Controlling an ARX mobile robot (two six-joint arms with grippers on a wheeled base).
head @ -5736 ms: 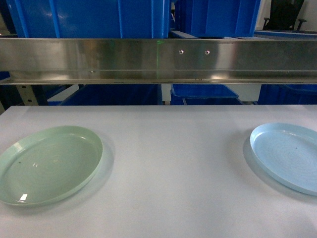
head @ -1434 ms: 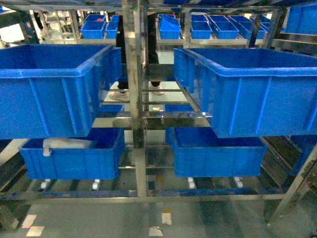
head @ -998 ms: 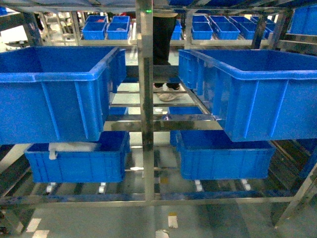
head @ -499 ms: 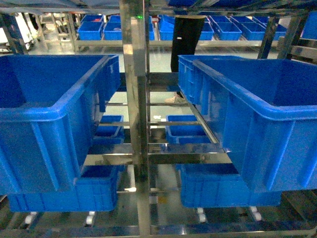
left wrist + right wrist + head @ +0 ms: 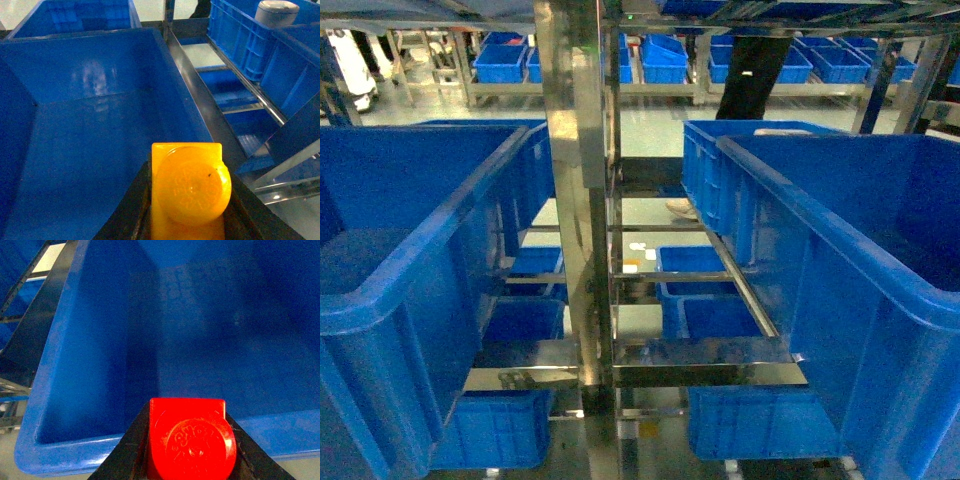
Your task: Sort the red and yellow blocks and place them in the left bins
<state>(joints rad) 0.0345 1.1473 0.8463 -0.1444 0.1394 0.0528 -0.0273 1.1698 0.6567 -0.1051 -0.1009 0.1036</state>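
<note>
The head view shows only two big blue crates on a steel rack [image 5: 582, 250], no arms. The wrist views show more: the left gripper [image 5: 187, 200] pinches the yellow block [image 5: 190, 187] above the left crate [image 5: 90, 100], and the right gripper [image 5: 186, 440] clamps the red block [image 5: 190, 440] over the right crate [image 5: 65, 365].

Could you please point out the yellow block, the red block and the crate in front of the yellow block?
yellow block [image 5: 192, 185]: left wrist view, on its round stud.
red block [image 5: 192, 442]: right wrist view, on its round stud.
blue crate [image 5: 100, 150]: left wrist view, on its bare floor.
</note>
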